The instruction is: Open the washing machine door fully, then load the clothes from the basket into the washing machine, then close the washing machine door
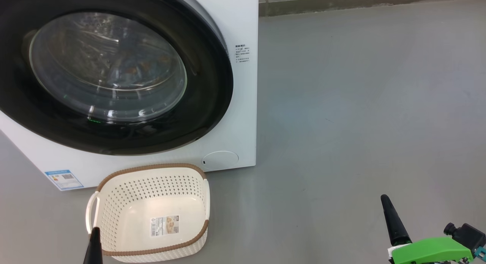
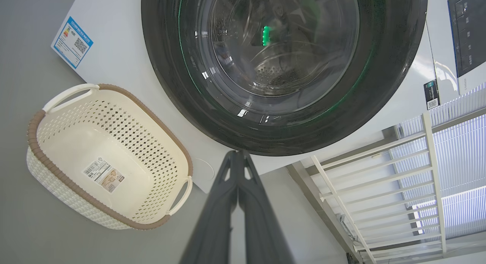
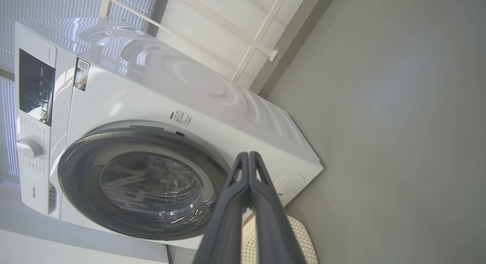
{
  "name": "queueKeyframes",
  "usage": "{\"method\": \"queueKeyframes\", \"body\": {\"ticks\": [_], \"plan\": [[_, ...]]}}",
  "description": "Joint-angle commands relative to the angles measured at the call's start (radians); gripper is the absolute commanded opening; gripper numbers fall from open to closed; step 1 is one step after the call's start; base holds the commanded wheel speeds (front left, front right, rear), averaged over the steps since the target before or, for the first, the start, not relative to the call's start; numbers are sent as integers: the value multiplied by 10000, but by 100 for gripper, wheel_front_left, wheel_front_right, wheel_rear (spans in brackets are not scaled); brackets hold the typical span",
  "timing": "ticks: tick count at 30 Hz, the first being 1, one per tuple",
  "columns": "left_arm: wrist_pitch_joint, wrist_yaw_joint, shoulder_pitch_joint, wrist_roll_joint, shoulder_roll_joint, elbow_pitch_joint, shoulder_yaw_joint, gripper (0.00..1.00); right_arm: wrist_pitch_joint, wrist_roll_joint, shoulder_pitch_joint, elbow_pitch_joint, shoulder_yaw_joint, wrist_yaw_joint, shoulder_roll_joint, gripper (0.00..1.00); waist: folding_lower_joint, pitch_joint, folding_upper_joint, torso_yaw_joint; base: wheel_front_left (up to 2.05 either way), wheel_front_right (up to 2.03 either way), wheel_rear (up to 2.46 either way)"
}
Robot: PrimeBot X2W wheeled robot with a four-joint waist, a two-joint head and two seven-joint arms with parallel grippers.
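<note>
The door (image 1: 114, 140) lies shut on the machine (image 1: 243, 104), glass facing near. The basket (image 1: 152, 168) stands on the floor (image 1: 360, 104) just before it, mouth up, long axis left-right, holding only its label (image 1: 164, 225). The left gripper (image 2: 238, 153) and right gripper (image 3: 248, 154) are closed, empty.

Washer (image 3: 125, 104) front: brand mark (image 3: 33, 192) reads "Hisense". Energy sticker (image 1: 63, 179), blue, with QR code: print too small to read. Basket (image 1: 152, 167) bottom label (image 1: 164, 225), with barcode: text illegible. Print block (image 1: 242, 53) on washer: illegible.
</note>
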Motion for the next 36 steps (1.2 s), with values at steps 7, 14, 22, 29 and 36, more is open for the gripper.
{"method": "queueKeyframes", "body": {"ticks": [7,14,22,29,36], "plan": [[223,-198,-704,-913,191,40,322,0,221,917,-542,-211,-16,-15,-104,0,0,7,0,10,0,0,0],[425,-294,-914,-1678,207,212,381,0,429,1688,-591,-193,-128,-16,-101,0,0,15,0,20,0,0,0],[657,-403,-1152,-2546,222,407,452,0,667,2564,-648,-172,-259,-18,-96,0,0,24,0,32,0,0,0],[863,-498,-1362,-3306,233,579,517,0,879,3331,-697,-153,-375,-19,-89,0,0,32,0,42,0,0,0],[1071,-594,-1573,-4065,243,751,584,0,1092,4096,-747,-135,-494,-21,-82,0,0,40,0,52,0,0,0]]}}
